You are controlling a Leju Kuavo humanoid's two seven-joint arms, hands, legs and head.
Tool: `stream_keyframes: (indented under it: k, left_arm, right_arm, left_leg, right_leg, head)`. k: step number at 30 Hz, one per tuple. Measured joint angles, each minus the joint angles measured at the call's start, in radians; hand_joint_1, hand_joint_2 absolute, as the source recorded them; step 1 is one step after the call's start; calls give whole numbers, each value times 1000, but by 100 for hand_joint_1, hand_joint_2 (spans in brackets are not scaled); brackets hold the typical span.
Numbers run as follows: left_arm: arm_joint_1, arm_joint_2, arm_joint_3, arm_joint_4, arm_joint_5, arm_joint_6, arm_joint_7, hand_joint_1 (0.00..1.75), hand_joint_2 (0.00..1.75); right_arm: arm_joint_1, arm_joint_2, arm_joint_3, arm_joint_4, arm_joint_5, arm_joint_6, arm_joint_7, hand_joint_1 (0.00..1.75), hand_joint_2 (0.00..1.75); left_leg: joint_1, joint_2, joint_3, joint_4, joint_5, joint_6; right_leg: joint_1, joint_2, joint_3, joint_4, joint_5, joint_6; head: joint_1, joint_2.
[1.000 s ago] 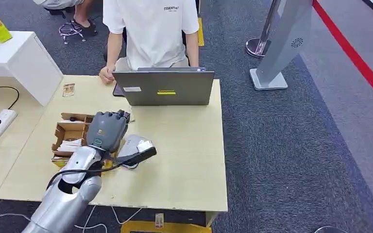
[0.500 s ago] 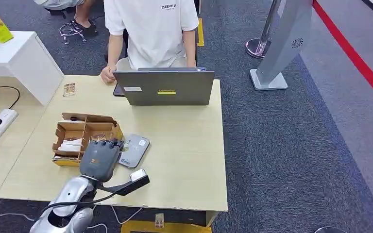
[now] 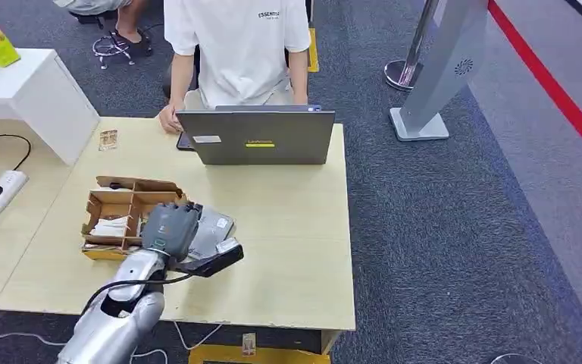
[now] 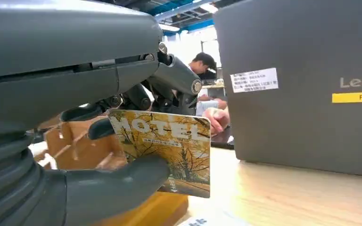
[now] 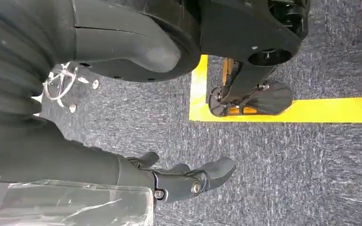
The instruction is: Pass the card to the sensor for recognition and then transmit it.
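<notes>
Left hand (image 4: 75, 141) pinches card (image 4: 169, 150) thumb-to-fingers over sensor (image 3: 211, 227); box (image 3: 117, 212) at 9 o'clock, laptop (image 3: 261, 138) at 12. Right hand (image 5: 179, 181) loosely spread, holding nothing.

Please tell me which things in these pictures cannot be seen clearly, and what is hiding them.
- Sensor, head view: left hand covers its near part.
- Card, left wrist view: thumb hides a corner; small print too fine to read.
- Laptop, head view: screen faces away.
- Cardboard box, head view: contents too small to identify.
</notes>
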Motion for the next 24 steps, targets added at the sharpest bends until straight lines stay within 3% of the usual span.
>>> stream_keyframes:
  k: [10,19,24]
  left_arm:
    - [-45,-47,0,120,5,3,0,175,175]
    - [-70,-59,0,209,48,-14,-6,175,175]
    - [-90,-82,0,241,174,-115,-80,175,175]
  right_arm:
    - [-1,0,0,0,4,0,8,0,175]
    - [-1,0,1,0,13,2,18,0,175]
    - [-1,-8,1,0,12,25,20,0,175]
  left_leg:
    - [0,0,0,0,0,0]
    - [0,0,0,0,0,0]
    - [0,0,0,0,0,0]
  right_leg:
    - [0,1,-1,0,0,0]
    - [0,0,0,0,0,0]
    - [0,-1,1,0,0,0]
  head:
    - [-1,0]
    - [-1,0]
    - [-1,0]
